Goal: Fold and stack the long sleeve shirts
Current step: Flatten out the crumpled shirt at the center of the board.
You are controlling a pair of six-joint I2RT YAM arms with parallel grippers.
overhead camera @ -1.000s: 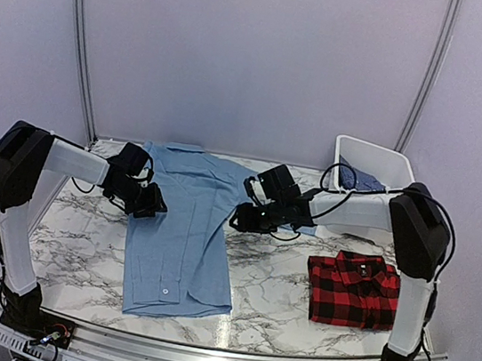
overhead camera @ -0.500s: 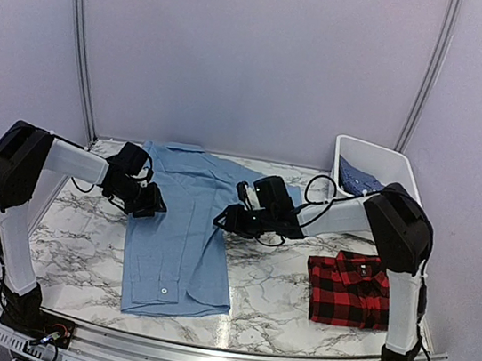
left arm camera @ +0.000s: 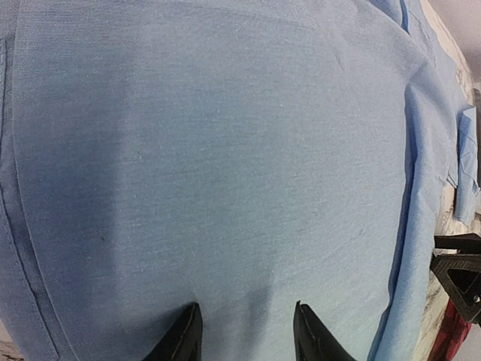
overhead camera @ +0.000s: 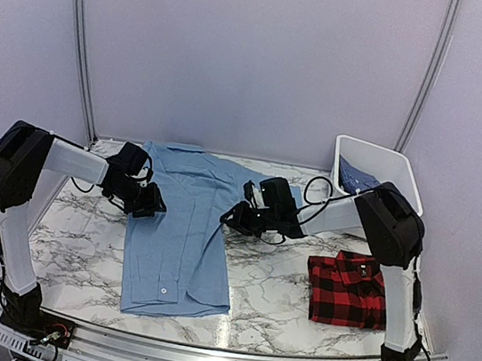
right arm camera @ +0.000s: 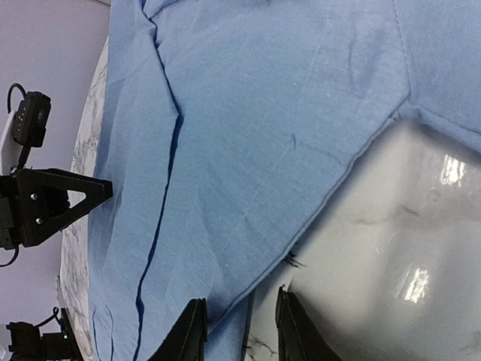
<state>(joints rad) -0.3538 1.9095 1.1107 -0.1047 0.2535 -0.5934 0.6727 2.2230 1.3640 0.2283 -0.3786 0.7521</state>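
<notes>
A plain light blue shirt (overhead camera: 181, 239) lies spread flat on the marble table, collar at the far side. My left gripper (overhead camera: 154, 201) rests on its left side; in the left wrist view its tips (left arm camera: 244, 331) stand apart on flat cloth (left arm camera: 225, 150), gripping nothing. My right gripper (overhead camera: 228, 218) is at the shirt's right edge, and in the right wrist view its jaws (right arm camera: 240, 331) are apart with the hem (right arm camera: 301, 233) running between them. A folded red-and-black plaid shirt (overhead camera: 351, 290) lies at the right. A darker blue patterned shirt (overhead camera: 358, 176) sits in the bin.
The white plastic bin (overhead camera: 386, 158) stands at the back right corner. Bare marble (overhead camera: 271, 284) lies between the blue shirt and the plaid one. A metal rail (overhead camera: 199, 350) runs along the near edge. Both arms reach in low over the table.
My right gripper has moved left from beside the shirt onto its right hem, and its jaws have narrowed. The left gripper and the shirts have not moved.
</notes>
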